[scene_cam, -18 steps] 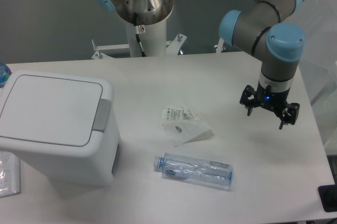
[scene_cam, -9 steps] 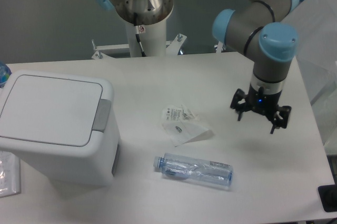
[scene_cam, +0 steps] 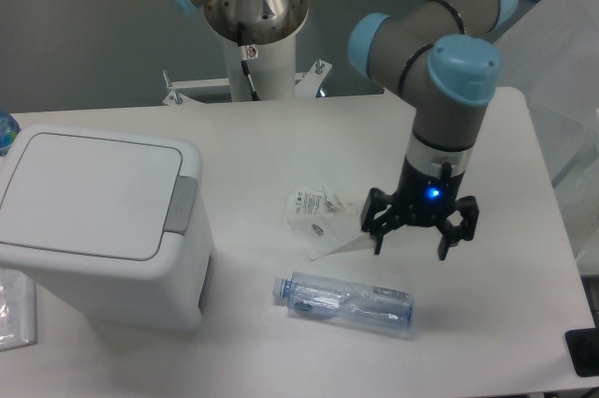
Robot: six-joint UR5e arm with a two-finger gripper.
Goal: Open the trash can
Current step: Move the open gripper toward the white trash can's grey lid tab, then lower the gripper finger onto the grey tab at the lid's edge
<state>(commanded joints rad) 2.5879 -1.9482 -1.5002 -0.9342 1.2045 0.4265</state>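
Note:
The trash can (scene_cam: pixel 98 229) is a large boxy white bin at the left of the table. Its flat white lid (scene_cam: pixel 89 192) lies shut, with the grey push-button tab (scene_cam: pixel 181 204) at its right edge. My gripper (scene_cam: pixel 413 240) hangs from the arm right of the table's middle, well to the right of the trash can and apart from it. Its black fingers (scene_cam: pixel 378 230) point down, spread apart and hold nothing. It hovers well above the table, beside the crumpled plastic wrapper.
A crumpled clear plastic wrapper (scene_cam: pixel 325 220) lies at the table's middle. A clear plastic bottle (scene_cam: pixel 344 302) lies on its side in front of it. A clear packet (scene_cam: pixel 14 304) lies at the far left edge. The arm's base (scene_cam: pixel 253 33) stands at the back.
My gripper has moved left and toward the front, from the right side of the table to just beside the wrapper. The trash can lid has stayed shut.

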